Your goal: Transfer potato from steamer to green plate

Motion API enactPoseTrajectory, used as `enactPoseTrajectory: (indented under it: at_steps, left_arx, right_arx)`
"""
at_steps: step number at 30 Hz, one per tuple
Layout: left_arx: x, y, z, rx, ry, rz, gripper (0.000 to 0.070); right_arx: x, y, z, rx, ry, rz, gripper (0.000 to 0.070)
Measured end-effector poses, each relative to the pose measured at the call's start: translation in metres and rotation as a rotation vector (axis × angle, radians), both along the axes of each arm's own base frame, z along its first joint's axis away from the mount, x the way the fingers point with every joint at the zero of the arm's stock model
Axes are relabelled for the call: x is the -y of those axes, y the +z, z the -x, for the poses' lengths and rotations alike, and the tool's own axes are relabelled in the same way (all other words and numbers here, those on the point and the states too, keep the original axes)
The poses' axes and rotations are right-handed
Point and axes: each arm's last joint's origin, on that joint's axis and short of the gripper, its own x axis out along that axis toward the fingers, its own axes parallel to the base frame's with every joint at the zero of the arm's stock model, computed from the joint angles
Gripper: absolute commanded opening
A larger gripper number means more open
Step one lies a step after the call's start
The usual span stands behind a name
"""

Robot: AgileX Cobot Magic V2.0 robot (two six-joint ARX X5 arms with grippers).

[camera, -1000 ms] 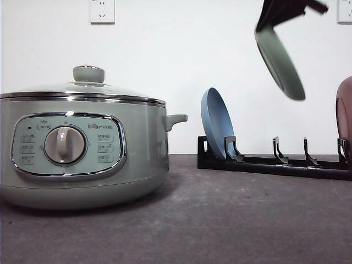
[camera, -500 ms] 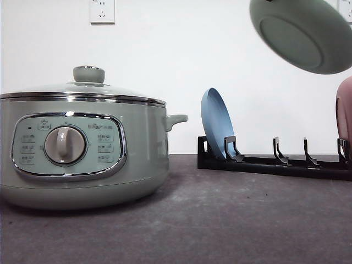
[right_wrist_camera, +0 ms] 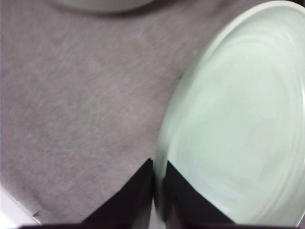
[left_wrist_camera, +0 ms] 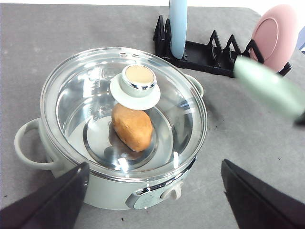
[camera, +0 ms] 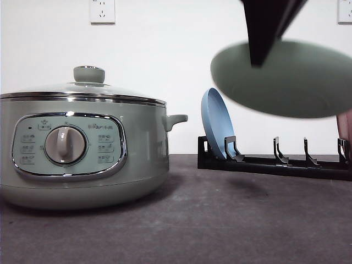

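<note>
The steamer (camera: 82, 148) stands at the left with its glass lid (left_wrist_camera: 86, 95) on. Through the lid I see the orange-brown potato (left_wrist_camera: 133, 126) lying on the steel floor inside. My left gripper (left_wrist_camera: 153, 166) hovers open above the steamer's front, one finger (left_wrist_camera: 52, 200) on each side. The green plate (camera: 286, 80) hangs in the air right of the steamer, nearly level, above the rack. My right gripper (camera: 258, 55) comes down from above and is shut on the plate's rim (right_wrist_camera: 159, 157). The plate (left_wrist_camera: 269, 90) looks blurred in the left wrist view.
A black dish rack (camera: 275, 162) runs along the back right and holds a blue plate (camera: 217, 124) upright at its left end. A pink plate (left_wrist_camera: 276, 33) stands at its right end. Grey table (camera: 220, 220) lies open in front of the rack.
The green plate has come down from the top right corner and moved left, turning from steeply tilted to almost level. The steamer and the rack have not moved.
</note>
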Motion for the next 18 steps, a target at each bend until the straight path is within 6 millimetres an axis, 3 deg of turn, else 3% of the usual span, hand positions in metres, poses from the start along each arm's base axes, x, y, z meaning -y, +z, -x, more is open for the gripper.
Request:
enactPoseTrajectory:
  at_steps: [9, 18]
  left_arx:
    - [0.0, 0.0, 0.0, 0.0, 0.0, 0.0, 0.0561]
    - [0.0, 0.0, 0.0, 0.0, 0.0, 0.0, 0.0561]
  right_arx:
    - [-0.016, -0.053, 0.017, -0.021, 0.047, 0.015, 0.0004]
    - [-0.038, -0.095, 0.019, -0.082, 0.087, 0.107, 0.0003]
